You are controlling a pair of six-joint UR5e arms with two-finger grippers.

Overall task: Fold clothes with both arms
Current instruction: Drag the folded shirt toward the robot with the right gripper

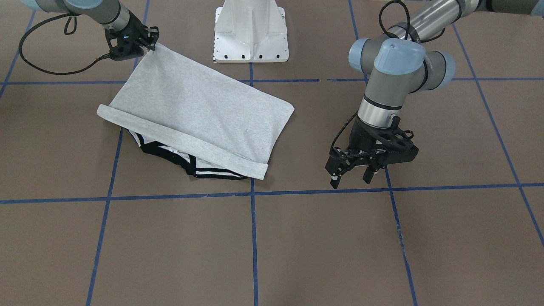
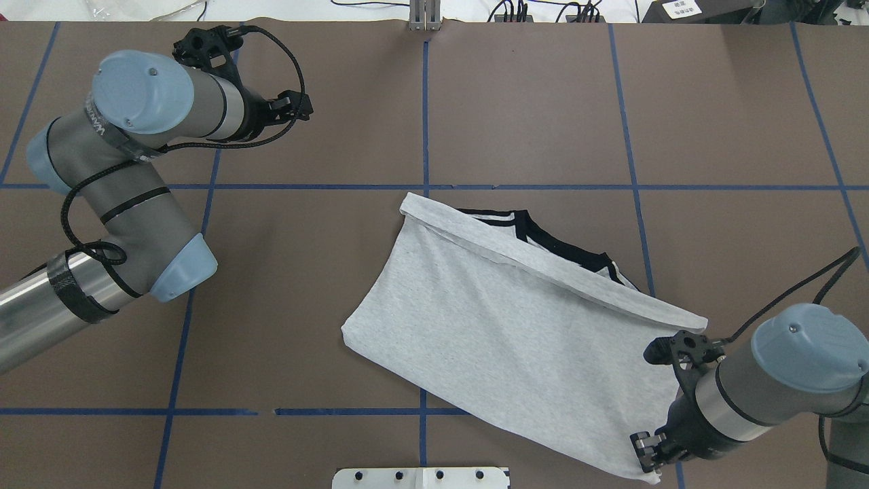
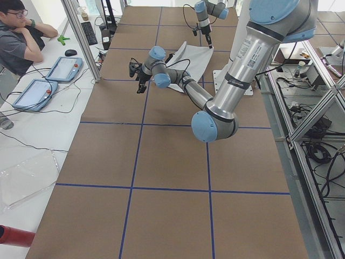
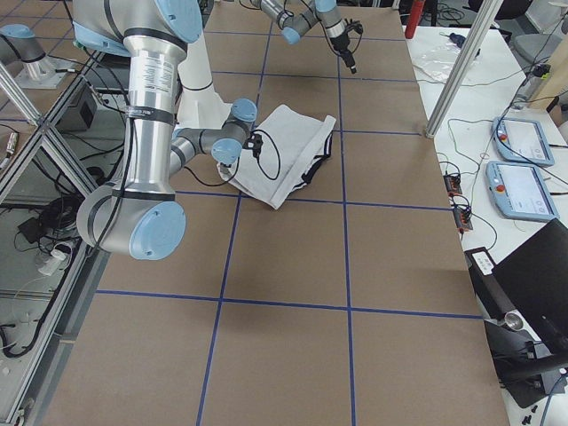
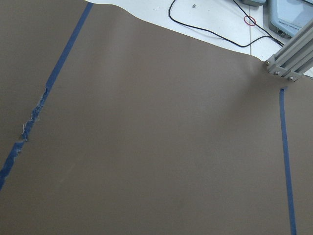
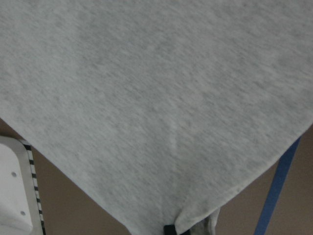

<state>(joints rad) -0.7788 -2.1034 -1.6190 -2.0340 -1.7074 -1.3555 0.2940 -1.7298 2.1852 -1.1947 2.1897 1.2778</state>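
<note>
The grey T-shirt (image 1: pixel 199 114) lies folded with its plain side up; its black collar and stripes (image 1: pixel 170 155) peek out under a rolled edge. It also shows in the overhead view (image 2: pixel 509 333) and fills the right wrist view (image 6: pixel 156 98). My right gripper (image 1: pixel 152 44) is shut on one corner of the shirt and lifts it slightly; it also shows in the overhead view (image 2: pixel 650 458). My left gripper (image 1: pixel 351 180) is open and empty, hovering over bare table well apart from the shirt; it also shows in the overhead view (image 2: pixel 299 109). The cartoon print is hidden.
The white pedestal base (image 1: pixel 250 34) stands at the robot's side of the table, close to the held corner. Blue tape lines (image 1: pixel 253 238) grid the brown table. An operator (image 3: pixel 16 38) sits beyond the table edge with teach pendants (image 3: pixel 62 67).
</note>
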